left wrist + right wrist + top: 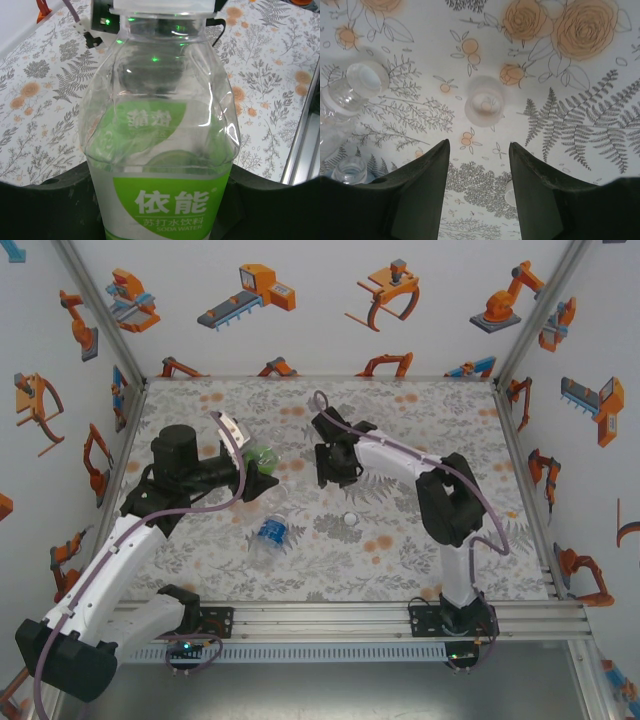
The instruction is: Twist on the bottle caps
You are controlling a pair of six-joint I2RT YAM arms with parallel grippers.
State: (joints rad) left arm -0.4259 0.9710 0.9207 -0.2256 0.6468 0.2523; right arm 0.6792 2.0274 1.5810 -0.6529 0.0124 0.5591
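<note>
Fetching cap, seemingly: clamping green-label soda bottle [160, 150] in left gripper [250, 472]; poising empty, parted right gripper [479, 150] over loose cap [484, 102]; likely needs centred descent.

In the left hand [257, 471], the greenish bottle [160, 125] is clear glossy plastic; ahead of the right hand [479, 155], matt black, the cap [484, 102] looks smooth and translucent.

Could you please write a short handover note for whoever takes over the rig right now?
Left gripper: shut on the green-label bottle, left of centre.
Right gripper: open and empty, fingers poised over a loose cap on the table.
Blue-label bottle lies on its side near the middle.
Done: I cannot confirm any cap screwed on; the green-label bottle's top is cut off in view.
Left: probably grasp the loose cap and fit it.
</note>
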